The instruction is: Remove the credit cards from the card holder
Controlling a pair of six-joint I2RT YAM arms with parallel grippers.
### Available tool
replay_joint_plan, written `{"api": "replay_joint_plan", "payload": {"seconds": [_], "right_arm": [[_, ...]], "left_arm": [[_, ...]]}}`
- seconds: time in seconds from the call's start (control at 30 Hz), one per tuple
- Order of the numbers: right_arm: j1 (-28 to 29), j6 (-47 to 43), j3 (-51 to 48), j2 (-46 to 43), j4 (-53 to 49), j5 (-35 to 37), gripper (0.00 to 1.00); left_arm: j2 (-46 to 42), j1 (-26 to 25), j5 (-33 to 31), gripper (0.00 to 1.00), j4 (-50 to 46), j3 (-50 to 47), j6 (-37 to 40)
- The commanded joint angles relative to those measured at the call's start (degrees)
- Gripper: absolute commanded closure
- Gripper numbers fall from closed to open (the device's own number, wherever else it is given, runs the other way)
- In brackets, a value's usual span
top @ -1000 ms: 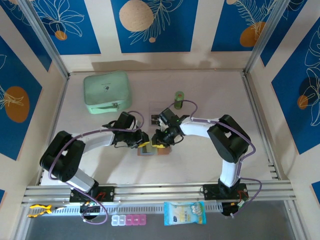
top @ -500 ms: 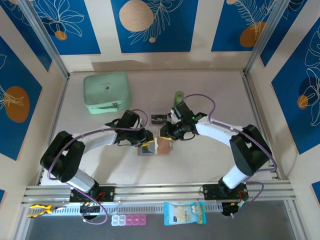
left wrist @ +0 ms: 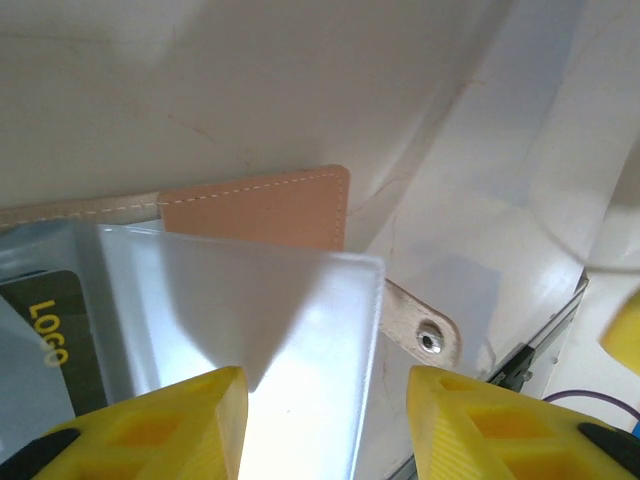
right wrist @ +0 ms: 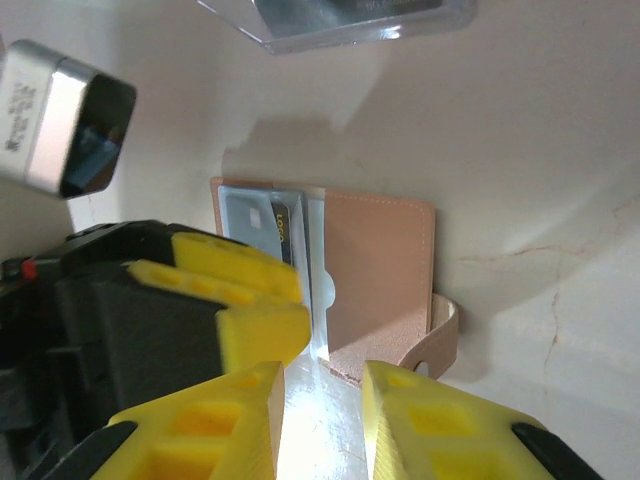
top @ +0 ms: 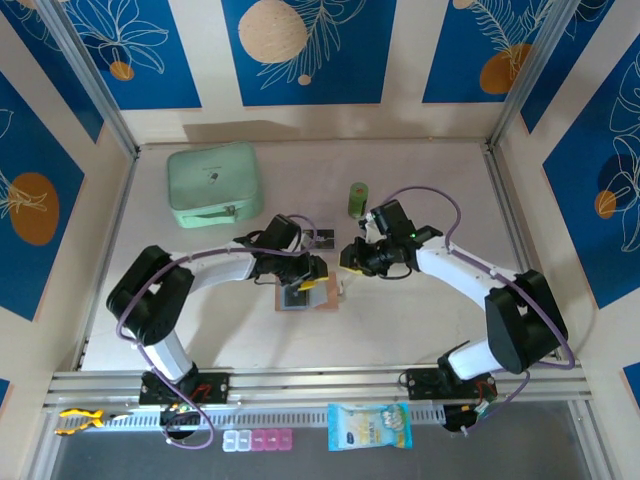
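on the pale cream table, near its middle, the card holder is laid open. tan leather is shown on its right half and a clear sleeve is spread over its left half. of the credit cards, one, dark with yellow lettering, is seen tucked under that sleeve. a snap strap is turned out past the holder's corner.

the left gripper is held right over the holder. in its wrist view the yellow fingers are parted wide, with the sleeve lying below the gap and nothing pinched. the right gripper is held just beside the holder's far right corner. its fingers are set a narrow gap apart, glare fills that gap, and whether anything is gripped cannot be told.

the surface is faintly veined and scuffed, and soft shadows are cast on it by both arms. a clear plastic box with something dark inside is placed just beyond the holder. a green cylinder is stood upright further back, and a mint-green zip case is set toward the far left.

the table is enclosed by cream walls carrying blue panels, printed with white leaf outlines and tan and orange discs. aluminium posts are run up the back corners. along the near edge an aluminium rail is fixed, and the arm bases are bolted to it. in front of it a blue and white packet, a small pink and white pill box and a yellow object are laid.
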Motion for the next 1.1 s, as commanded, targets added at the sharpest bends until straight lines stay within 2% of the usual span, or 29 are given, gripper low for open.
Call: {"api": "replay_joint_plan", "payload": {"seconds": [0.0, 0.3, 0.7, 0.87, 1.07], "right_arm": [[-0.1, 0.1, -1.3, -1.2, -0.7, -1.9, 0.72], [1.5, 1.3, 0.1, 0.8, 0.0, -2.5, 0.72], [8.5, 3.8, 6.5, 9.6, 2.8, -4.2, 0.76], [11.1, 4.9, 8.3, 13.7, 4.9, -4.3, 0.76], [12.6, 5.7, 8.3, 16.8, 6.9, -5.3, 0.77]], "left_arm": [[0.9, -0.5, 1.4, 0.53, 0.6, 1.0, -0.3], [-1.6, 0.4, 0.2, 0.51, 0.1, -0.2, 0.8], [-12.7, 7.8, -6.1, 0.59, -8.0, -8.4, 6.7], [-13.6, 10.4, -4.6, 0.59, -7.8, -11.5, 7.5], [-11.3, 10.7, -2.7, 0.64, -5.0, -12.8, 7.6]]}}
